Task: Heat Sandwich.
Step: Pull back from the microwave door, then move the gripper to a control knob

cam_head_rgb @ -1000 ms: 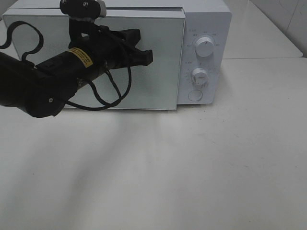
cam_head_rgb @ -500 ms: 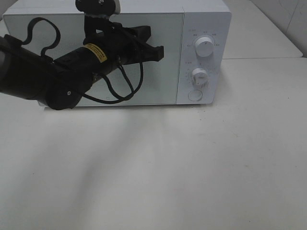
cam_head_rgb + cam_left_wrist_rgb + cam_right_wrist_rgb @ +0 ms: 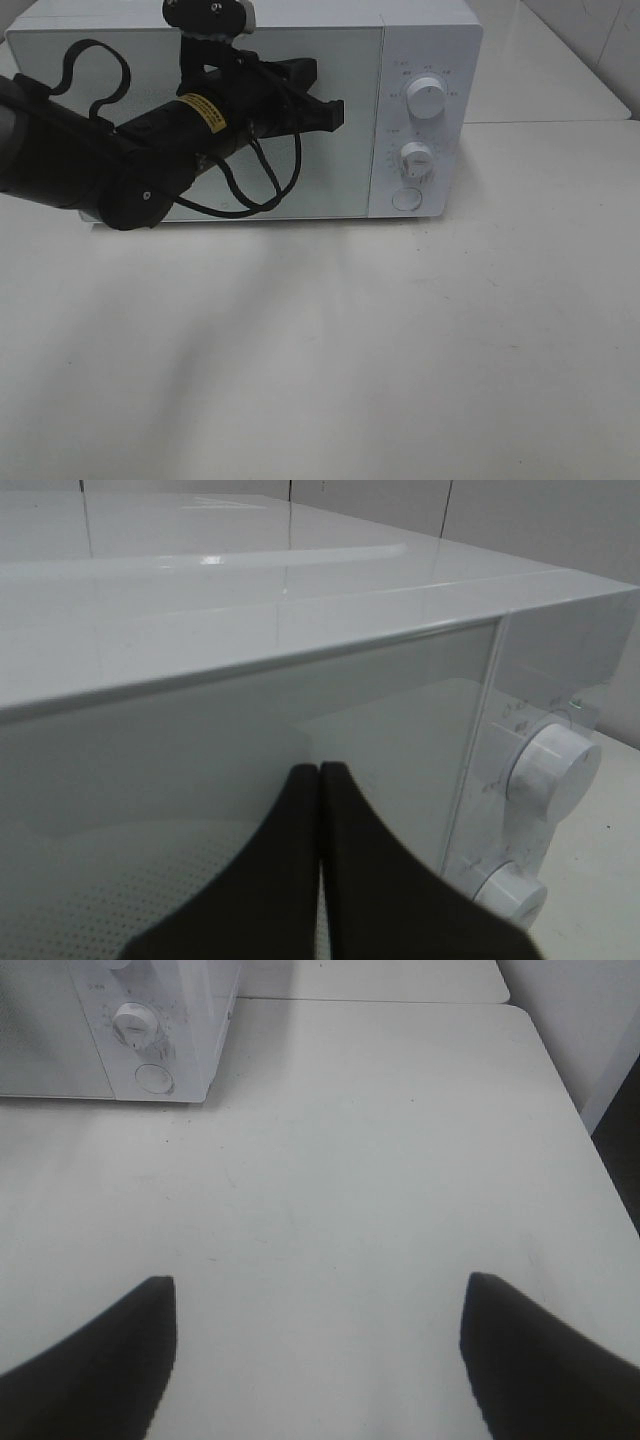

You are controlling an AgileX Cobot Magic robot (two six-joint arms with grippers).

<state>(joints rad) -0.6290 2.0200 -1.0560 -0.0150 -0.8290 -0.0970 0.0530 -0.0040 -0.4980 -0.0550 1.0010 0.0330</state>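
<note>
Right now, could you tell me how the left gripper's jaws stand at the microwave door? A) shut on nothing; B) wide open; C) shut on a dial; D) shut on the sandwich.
A: in the left wrist view the left gripper has its two fingers pressed together with nothing between them, in front of the microwave door.

White microwave [image 3: 350, 20] upright, door [image 3: 340, 170] shut, facing camera.

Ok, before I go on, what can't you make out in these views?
Sandwich: in no view; the microwave's shut, glary door hides any contents in the exterior and left wrist views.
Dial markings: too small in every view.
Door's left side: behind the left arm and left end effector, exterior view.
Right end effector: outside the exterior view; its wrist view shows only fingertips.
</note>
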